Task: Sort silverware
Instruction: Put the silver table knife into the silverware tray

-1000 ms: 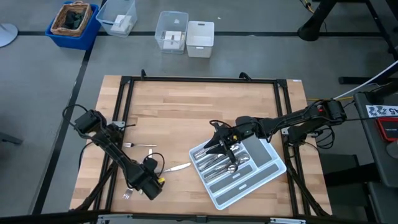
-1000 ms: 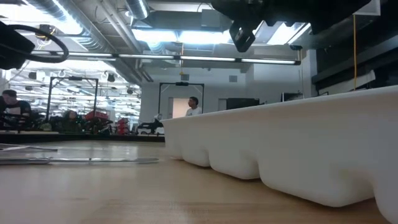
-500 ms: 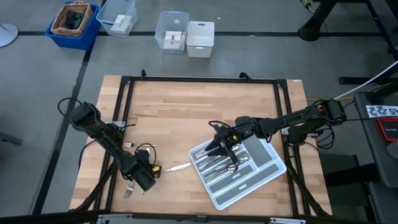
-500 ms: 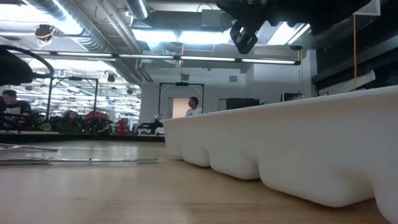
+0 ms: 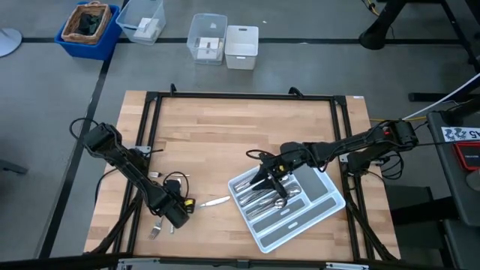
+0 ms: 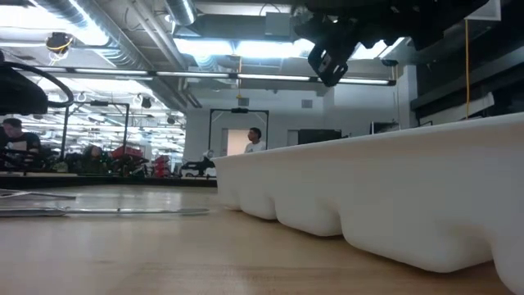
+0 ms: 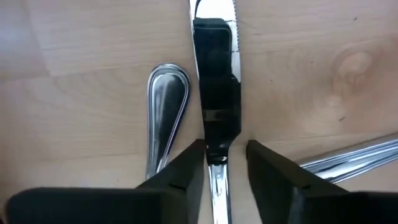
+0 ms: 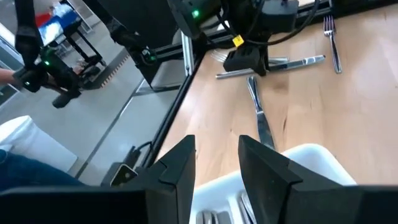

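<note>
On the left of the pale wooden slatted worktop [image 5: 247, 135], the left hand [image 5: 178, 215] is lowered among a few loose pieces of shiny silver-coloured metal silverware [image 5: 215, 201]. Seen from its own wrist, its two dark fingers [image 7: 186, 177] stand a little apart, straddling the slim handle of a silver table knife [image 7: 214, 25] that lies flat on the wood; whether they have yet closed on it cannot be told. Just beside that knife lies the rounded handle end of another silver piece [image 7: 165, 112], and a third piece [image 7: 351, 158] lies slanted on the knife's other side. Further right, another table knife rests alone on the wood between the left hand and the light grey compartmented plastic tray [image 5: 319, 206], which sits at an angle and already holds a cluster of forks, spoons and knives [image 5: 262, 196] in its compartments. The right hand [image 5: 264, 178] hovers over the tray's far left part, its dark fingers [image 8: 180, 165] parted with nothing between them. Beyond the worktop's far edge stand clear plastic boxes [image 5: 206, 37] and a blue bin [image 5: 88, 28].
</note>
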`<action>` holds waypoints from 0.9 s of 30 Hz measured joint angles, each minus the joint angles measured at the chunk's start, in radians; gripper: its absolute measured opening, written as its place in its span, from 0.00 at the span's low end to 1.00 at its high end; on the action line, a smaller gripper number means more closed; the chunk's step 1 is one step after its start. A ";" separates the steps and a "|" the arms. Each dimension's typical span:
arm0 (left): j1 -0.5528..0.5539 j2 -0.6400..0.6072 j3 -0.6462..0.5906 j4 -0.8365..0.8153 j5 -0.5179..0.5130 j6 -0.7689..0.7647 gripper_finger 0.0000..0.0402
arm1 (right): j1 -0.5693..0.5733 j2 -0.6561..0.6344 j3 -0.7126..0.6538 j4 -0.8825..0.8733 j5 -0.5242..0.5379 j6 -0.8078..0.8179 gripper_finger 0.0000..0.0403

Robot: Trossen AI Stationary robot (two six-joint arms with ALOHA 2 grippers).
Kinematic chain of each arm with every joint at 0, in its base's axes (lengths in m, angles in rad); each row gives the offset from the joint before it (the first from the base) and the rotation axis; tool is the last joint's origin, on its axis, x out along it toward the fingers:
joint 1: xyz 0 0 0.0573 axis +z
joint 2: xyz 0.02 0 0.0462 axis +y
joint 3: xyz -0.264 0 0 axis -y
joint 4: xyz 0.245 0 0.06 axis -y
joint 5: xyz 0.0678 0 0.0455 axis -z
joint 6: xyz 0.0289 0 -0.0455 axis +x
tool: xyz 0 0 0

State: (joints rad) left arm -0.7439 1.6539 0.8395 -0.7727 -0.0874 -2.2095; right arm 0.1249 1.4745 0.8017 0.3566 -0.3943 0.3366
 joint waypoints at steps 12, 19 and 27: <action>0.000 0.001 -0.001 0.009 0.004 0.045 0.06 | 0.000 0.000 0.000 -0.002 -0.174 -0.001 0.31; 0.001 -0.008 0.018 0.004 -0.003 0.039 0.05 | 0.000 0.000 0.000 -0.002 -0.183 -0.002 0.31; 0.002 -0.046 0.021 0.093 -0.077 0.071 0.04 | 0.000 0.000 0.000 0.000 -0.183 -0.005 0.31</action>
State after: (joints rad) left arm -0.7422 1.6080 0.8609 -0.6795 -0.1641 -2.1385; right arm 0.1246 1.4742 0.8017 0.3565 -0.5774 0.3317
